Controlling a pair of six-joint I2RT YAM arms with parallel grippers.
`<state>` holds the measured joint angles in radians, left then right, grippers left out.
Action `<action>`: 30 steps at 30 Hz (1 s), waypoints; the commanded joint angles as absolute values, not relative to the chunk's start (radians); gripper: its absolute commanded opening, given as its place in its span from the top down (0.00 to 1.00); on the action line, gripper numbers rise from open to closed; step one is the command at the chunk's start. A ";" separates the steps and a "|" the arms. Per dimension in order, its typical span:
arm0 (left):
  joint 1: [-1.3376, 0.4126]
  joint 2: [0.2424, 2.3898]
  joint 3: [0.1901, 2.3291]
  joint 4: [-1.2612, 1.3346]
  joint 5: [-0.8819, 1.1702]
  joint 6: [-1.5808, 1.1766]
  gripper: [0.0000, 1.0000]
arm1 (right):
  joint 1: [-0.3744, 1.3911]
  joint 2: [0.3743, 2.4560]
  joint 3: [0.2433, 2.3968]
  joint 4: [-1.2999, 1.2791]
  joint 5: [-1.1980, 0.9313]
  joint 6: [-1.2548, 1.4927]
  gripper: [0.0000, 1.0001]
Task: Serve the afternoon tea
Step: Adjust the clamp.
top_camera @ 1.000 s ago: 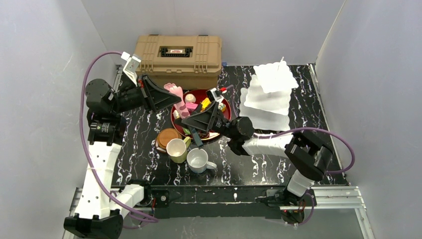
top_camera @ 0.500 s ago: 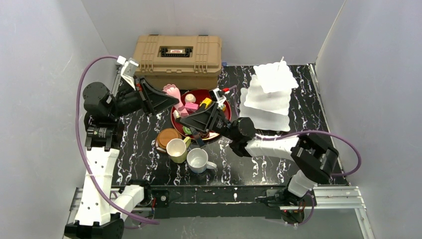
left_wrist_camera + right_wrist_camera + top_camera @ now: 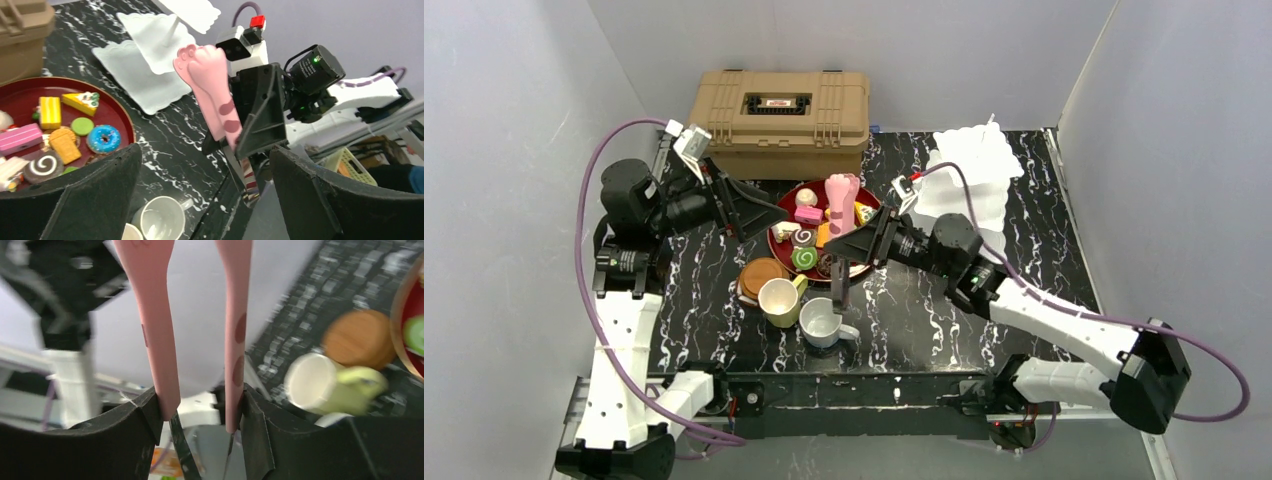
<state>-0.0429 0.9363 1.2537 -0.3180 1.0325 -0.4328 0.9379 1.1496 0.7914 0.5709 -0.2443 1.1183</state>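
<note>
A black table (image 3: 714, 262) veined with white carried everything. A tan ribbed toolbox (image 3: 779, 115) stood shut at its far edge, left of centre. Just in front of it sat a round red tray (image 3: 118, 120). A brown coaster (image 3: 762, 275) lay at the tray's near left rim, with a pale yellow mug (image 3: 779, 300) just beside it and a white mug (image 3: 822, 320) next to that, nearer the front edge. A white scalloped tiered stand (image 3: 974, 155) occupied the far right.
</note>
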 commanded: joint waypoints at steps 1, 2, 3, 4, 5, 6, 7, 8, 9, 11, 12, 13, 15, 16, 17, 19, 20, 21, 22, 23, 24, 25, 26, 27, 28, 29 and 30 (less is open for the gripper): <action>-0.030 0.931 1.328 -0.488 0.945 -0.274 0.02 | 0.837 1.113 0.880 -0.005 -0.304 0.924 0.40; -0.031 0.935 1.328 -0.513 0.935 -0.241 0.02 | 0.806 1.118 0.892 -0.098 -0.318 0.878 0.40; -0.030 0.937 1.324 -0.534 0.927 -0.225 0.02 | 0.791 1.124 0.908 -0.168 -0.324 0.833 0.40; -0.030 0.938 1.318 -0.550 0.919 -0.212 0.02 | 0.781 1.136 0.924 -0.225 -0.320 0.789 0.40; -0.030 0.937 1.308 -0.563 0.913 -0.201 0.02 | 0.775 1.152 0.943 -0.281 -0.317 0.747 0.40; -0.031 0.935 1.297 -0.569 0.913 -0.194 0.02 | 0.769 1.175 0.965 -0.330 -0.316 0.706 0.40; -0.030 0.932 1.284 -0.570 0.919 -0.188 0.02 | 0.767 1.200 0.990 -0.365 -0.320 0.675 0.40; -0.030 0.928 1.275 -0.568 0.931 -0.183 0.03 | 0.767 1.226 1.030 -0.396 -0.339 0.643 0.40; -0.030 0.926 1.267 -0.567 0.942 -0.179 0.03 | 0.767 1.249 1.061 -0.415 -0.354 0.616 0.41; -0.031 0.931 1.269 -0.595 1.008 -0.140 0.04 | 0.767 1.289 1.122 -0.444 -0.407 0.573 0.41; -0.030 0.942 1.283 -0.645 1.073 -0.080 0.04 | 0.767 1.309 1.153 -0.457 -0.434 0.551 0.41; -0.031 0.954 1.303 -0.721 1.144 0.020 0.05 | 0.767 1.328 1.184 -0.478 -0.456 0.529 0.41; -0.031 0.978 1.354 -0.907 1.229 0.260 0.05 | 0.771 1.364 1.245 -0.527 -0.495 0.483 0.40; -0.030 0.982 1.381 -1.010 1.234 0.382 0.05 | 0.777 1.381 1.268 -0.549 -0.500 0.466 0.39; -0.031 0.984 1.402 -1.103 1.233 0.530 0.05 | 0.786 1.392 1.286 -0.568 -0.499 0.453 0.39; -0.036 0.970 1.416 -1.220 1.178 0.797 0.04 | 0.803 1.416 1.303 -0.581 -0.516 0.444 0.38; -0.037 0.956 1.405 -1.243 1.138 0.896 0.04 | 0.810 1.426 1.307 -0.571 -0.544 0.449 0.38; -0.037 0.933 1.388 -1.250 1.103 0.981 0.03 | 0.819 1.435 1.309 -0.562 -0.570 0.460 0.38; -0.038 0.903 1.365 -1.251 1.073 1.074 0.02 | 0.833 1.441 1.315 -0.548 -0.590 0.467 0.38; -0.037 0.864 1.330 -1.246 1.048 1.173 0.02 | 0.849 1.455 1.331 -0.548 -0.604 0.468 0.38; -0.037 0.821 1.296 -1.235 1.025 1.257 0.02 | 0.870 1.465 1.352 -0.554 -0.618 0.468 0.37; -0.038 0.777 1.258 -1.219 1.004 1.367 0.02 | 0.882 1.481 1.381 -0.562 -0.631 0.469 0.37; -0.038 0.727 1.219 -1.202 0.982 1.485 0.02 | 0.889 1.495 1.403 -0.568 -0.647 0.474 0.37; -0.038 0.680 1.169 -1.156 0.961 1.572 0.02 | 0.895 1.508 1.425 -0.571 -0.662 0.480 0.37; -0.039 0.630 1.122 -1.096 0.942 1.650 0.02 | 0.903 1.522 1.444 -0.571 -0.675 0.489 0.37; -0.038 0.578 1.080 -1.026 0.928 1.728 0.02 | 0.913 1.535 1.468 -0.573 -0.681 0.496 0.37; -0.038 0.552 1.048 -0.985 0.920 1.813 0.02 | 0.926 1.550 1.494 -0.580 -0.681 0.498 0.37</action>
